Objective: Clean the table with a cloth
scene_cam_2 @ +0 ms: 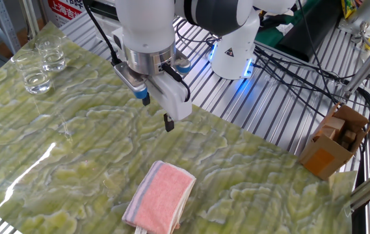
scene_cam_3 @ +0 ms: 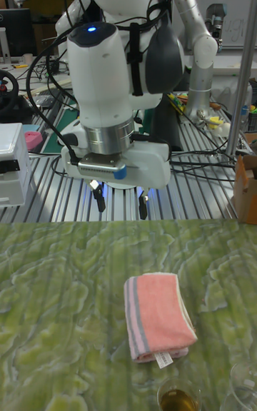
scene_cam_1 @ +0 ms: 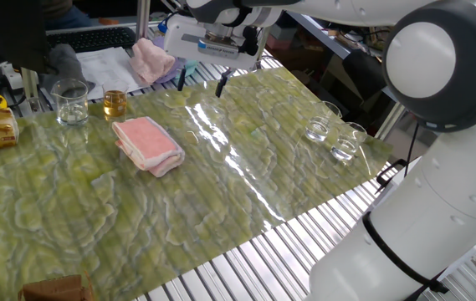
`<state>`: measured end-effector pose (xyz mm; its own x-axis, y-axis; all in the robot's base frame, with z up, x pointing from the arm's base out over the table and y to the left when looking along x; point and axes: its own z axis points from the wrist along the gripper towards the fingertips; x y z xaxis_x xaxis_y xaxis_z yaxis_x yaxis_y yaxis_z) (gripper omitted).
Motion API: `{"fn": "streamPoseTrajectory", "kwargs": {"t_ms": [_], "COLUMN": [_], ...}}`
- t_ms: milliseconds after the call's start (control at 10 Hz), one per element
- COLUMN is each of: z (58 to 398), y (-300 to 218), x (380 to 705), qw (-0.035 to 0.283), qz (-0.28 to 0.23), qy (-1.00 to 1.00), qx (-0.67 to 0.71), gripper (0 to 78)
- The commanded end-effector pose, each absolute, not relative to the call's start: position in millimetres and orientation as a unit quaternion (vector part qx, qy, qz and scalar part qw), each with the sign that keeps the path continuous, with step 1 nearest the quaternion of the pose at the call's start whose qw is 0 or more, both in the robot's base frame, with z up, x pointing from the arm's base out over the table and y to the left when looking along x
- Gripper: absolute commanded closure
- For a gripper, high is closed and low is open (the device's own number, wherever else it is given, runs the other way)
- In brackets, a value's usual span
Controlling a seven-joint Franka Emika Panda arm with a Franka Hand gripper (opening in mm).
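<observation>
The salmon-pink cloth (scene_cam_1: 145,142) lies folded on the green marbled table (scene_cam_1: 246,176), left of centre. It also shows as the cloth (scene_cam_2: 160,198) near the front edge in the other fixed view, and the cloth (scene_cam_3: 158,315) in the tall view. My gripper (scene_cam_1: 201,82) hangs open above the table's far edge, behind and to the right of the cloth, nothing between its fingers. The same gripper (scene_cam_2: 157,110) and gripper (scene_cam_3: 121,204) point straight down, well apart from the cloth.
A beaker (scene_cam_1: 71,102) and a small glass of amber liquid (scene_cam_1: 115,104) stand behind the cloth. Two clear glasses (scene_cam_1: 331,135) sit at the right edge. A paler pink bunched cloth (scene_cam_1: 150,60) and grey fabric (scene_cam_1: 66,58) lie off the table's back. A cardboard box (scene_cam_2: 333,143) stands beside it.
</observation>
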<state>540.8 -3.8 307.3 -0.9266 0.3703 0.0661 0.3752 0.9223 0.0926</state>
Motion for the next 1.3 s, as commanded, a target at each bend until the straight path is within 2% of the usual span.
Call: {"fn": "streamPoseTrajectory", "kwargs": {"t_ms": [100,700,1300], "z": [306,294,260], "y": [-2,4,14], "x": [544,554,573], "qw": [-0.011,-0.011,-0.009], "qz": [-0.04,-0.043,-0.043], "qy": [-0.984,-0.983,-0.982], "qx": [-0.174,-0.179,-0.183], "gripper": [0.1,0.1,0.1]}}
